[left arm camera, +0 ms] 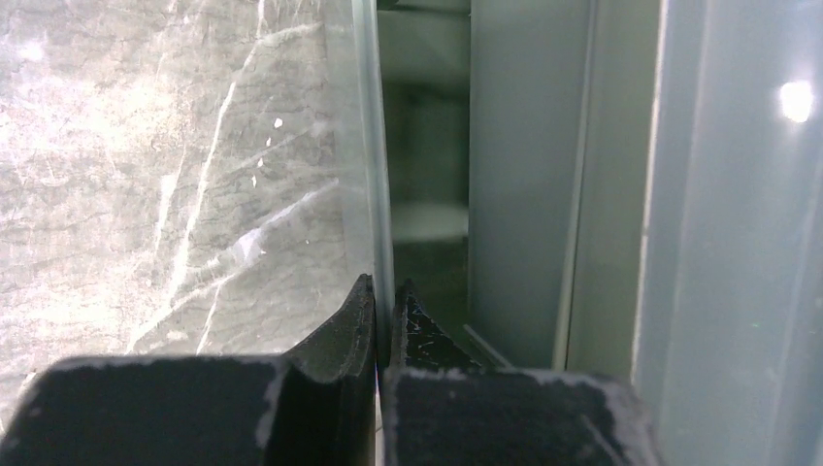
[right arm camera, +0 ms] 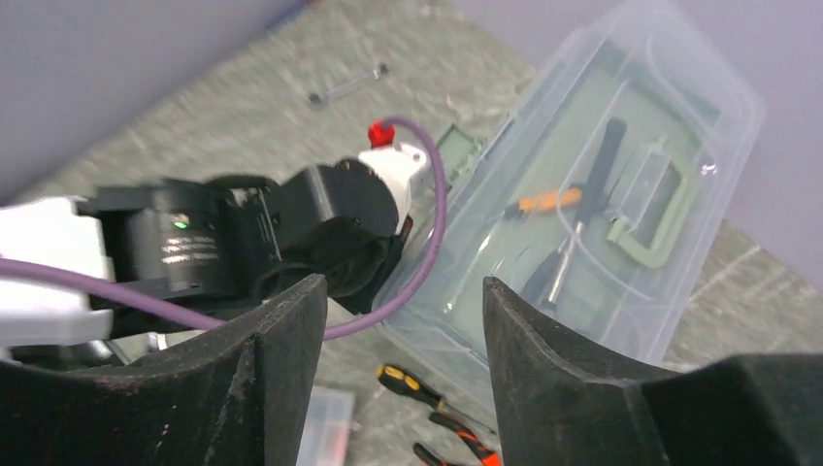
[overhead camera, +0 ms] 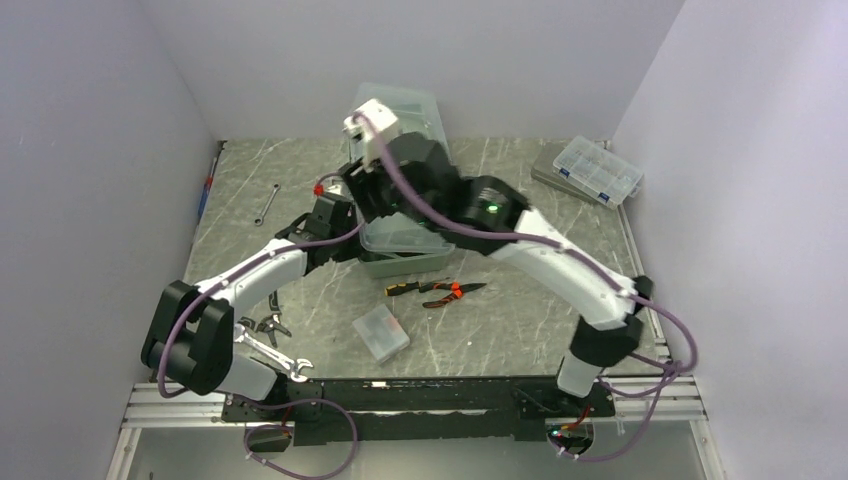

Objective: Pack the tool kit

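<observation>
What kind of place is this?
Probably a robot lab test booth: plain white walls box in a marbled table, two robot arms are bolted at its edge, and a tool kit and pliers lie out.

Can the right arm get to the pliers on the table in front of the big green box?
Probably yes. The pliers lie uncovered on the table right by that arm, and the right tool is open and empty above the tool kit; it would have to swing back down.
</observation>
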Robot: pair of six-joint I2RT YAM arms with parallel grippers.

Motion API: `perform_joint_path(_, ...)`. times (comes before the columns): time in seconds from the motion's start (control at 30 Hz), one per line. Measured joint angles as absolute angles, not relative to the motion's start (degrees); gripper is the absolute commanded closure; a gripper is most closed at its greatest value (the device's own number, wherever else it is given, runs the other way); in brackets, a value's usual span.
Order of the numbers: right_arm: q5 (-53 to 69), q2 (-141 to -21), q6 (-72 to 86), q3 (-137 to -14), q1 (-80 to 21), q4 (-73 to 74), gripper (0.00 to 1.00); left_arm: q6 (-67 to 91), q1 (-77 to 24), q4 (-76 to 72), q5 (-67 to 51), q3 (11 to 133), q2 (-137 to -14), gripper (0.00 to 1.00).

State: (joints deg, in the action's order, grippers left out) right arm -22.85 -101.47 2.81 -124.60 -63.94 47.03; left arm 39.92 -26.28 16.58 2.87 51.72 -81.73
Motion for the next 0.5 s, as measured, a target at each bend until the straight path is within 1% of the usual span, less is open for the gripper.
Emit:
perform_joint_path(0.1, -19.44, -95.39, 4.93, -122.65, -61.73, 44.23, 0.33, 39.97, -26.28, 16.38, 2.61, 50.85, -80.79, 0.81)
perform_joint_path(0.17, -16.84, -91.5, 6.76, -119.48, -57.23, 42.41, 0.33, 39.68, -26.33, 17.04, 2.0, 50.02, -79.29, 0.72)
perform_joint_path(0.23, -14.2, -88.73, 8.69, -115.5, -51.62, 40.84, 0.32, 39.55, -26.63, 19.31, 1.08, 49.76, -76.77, 0.68)
perform_joint_path(0.27, -12.78, -87.64, 9.65, -113.08, -48.51, 40.18, 0.32, 39.51, -26.72, 20.53, 1.08, 49.76, -74.65, 0.63)
perform_joint_path(0.33, -10.0, -86.87, 11.49, -109.03, -42.7, 39.7, 0.32, 39.03, -26.39, 22.22, 0.95, 49.78, -70.89, 0.55)
perform_joint_path(0.4, -7.25, -87.39, 12.73, -106.41, -38.68, 39.83, 0.32, 38.41, -25.34, 25.15, 0.93, 50.59, -67.59, 0.52)
perform_joint_path(0.5, -3.99, -89.41, 13.69, -105.43, -35.86, 40.38, 0.31, 37.85, -23.97, 29.21, 1.23, 52.99, -66.02, 0.45)
